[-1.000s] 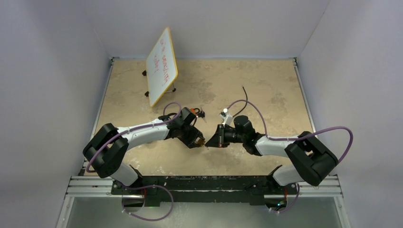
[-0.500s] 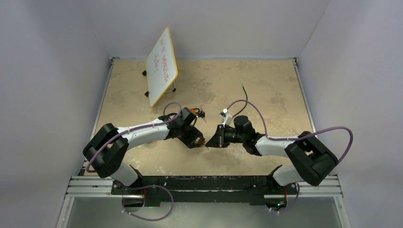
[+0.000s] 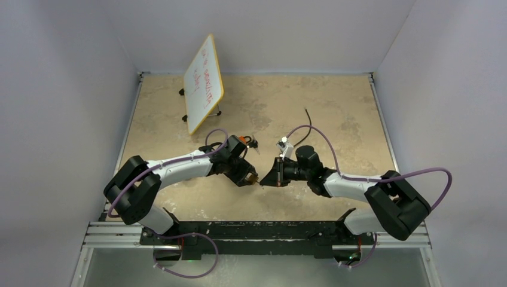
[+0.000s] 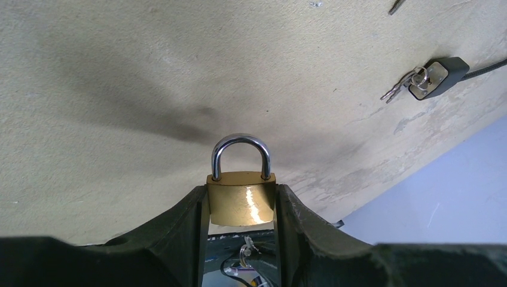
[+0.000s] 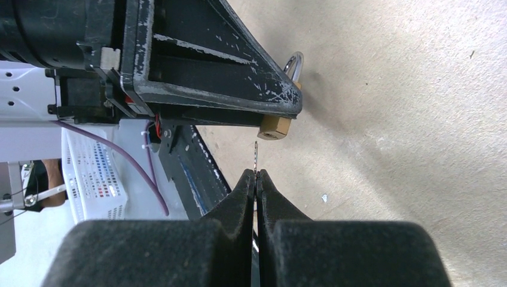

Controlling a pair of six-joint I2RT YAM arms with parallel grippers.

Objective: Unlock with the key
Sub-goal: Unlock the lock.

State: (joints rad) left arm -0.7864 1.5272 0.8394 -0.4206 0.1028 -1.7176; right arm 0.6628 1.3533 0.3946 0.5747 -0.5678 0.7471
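Right gripper (image 5: 255,177) fingers are pressed together on a thin key (image 5: 256,156), its blade aimed at the base of the brass padlock (image 5: 276,127) — a small gap is left between them. Left gripper (image 4: 241,192) is clamped on the padlock's sides, shackle closed. The keyway cannot be seen; if the blade is offset or tilted, it could be jammed against the brass, twisted in the pinch, or the lock knocked askew. Both arms are stretched low and angled inward, wrists facing each other — nearly tip to tip.
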